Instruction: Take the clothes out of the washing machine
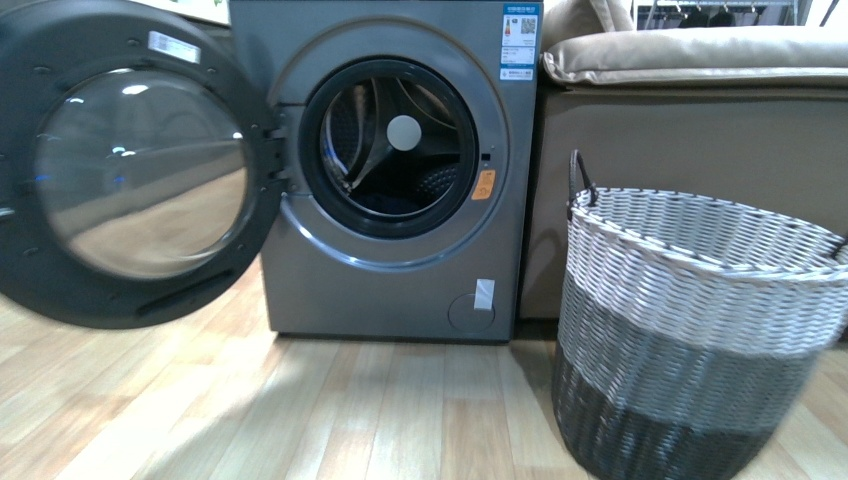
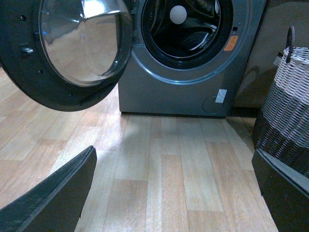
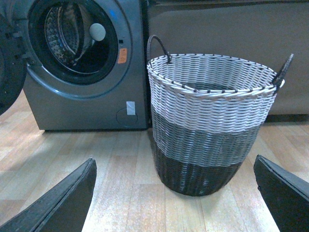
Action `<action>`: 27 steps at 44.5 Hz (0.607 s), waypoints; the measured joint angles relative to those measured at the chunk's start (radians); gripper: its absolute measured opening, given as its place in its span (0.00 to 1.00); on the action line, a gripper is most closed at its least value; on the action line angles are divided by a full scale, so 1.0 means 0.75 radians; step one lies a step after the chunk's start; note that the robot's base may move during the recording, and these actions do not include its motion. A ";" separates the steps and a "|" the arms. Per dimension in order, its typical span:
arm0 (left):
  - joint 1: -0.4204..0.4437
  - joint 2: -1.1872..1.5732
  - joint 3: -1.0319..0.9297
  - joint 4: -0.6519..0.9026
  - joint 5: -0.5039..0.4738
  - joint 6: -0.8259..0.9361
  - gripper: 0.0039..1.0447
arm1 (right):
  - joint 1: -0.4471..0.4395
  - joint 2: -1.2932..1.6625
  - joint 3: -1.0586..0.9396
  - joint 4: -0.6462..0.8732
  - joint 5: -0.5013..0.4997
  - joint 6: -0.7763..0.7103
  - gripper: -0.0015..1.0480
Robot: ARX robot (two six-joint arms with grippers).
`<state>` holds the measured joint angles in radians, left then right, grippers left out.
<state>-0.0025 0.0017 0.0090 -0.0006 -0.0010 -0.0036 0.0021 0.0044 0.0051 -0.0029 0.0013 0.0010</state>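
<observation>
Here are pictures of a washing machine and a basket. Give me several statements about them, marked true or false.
1. The round glass door of the grey metallic washing machine is shut. False: it stands wide open.
2. The woven white, grey and black basket stands on the floor right of the machine. True.
3. The left gripper holds the dark navy garment. False: it is open and empty; the garment lies in the drum.
4. The right gripper is open. True.

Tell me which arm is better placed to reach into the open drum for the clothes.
Left, likely. The left gripper is open and faces the washing machine and its open drum, where the clothes lie low. The right gripper faces the basket instead.
</observation>
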 joint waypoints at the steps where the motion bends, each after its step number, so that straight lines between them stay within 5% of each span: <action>1: 0.000 -0.001 0.000 0.000 -0.002 0.000 0.94 | 0.000 0.000 0.000 0.000 -0.005 0.000 0.93; 27: 0.000 0.001 0.000 0.001 0.001 0.000 0.94 | -0.001 0.000 0.000 0.000 -0.002 0.000 0.93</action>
<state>-0.0025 0.0021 0.0090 -0.0002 -0.0002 -0.0036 0.0017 0.0044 0.0051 -0.0029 -0.0002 0.0010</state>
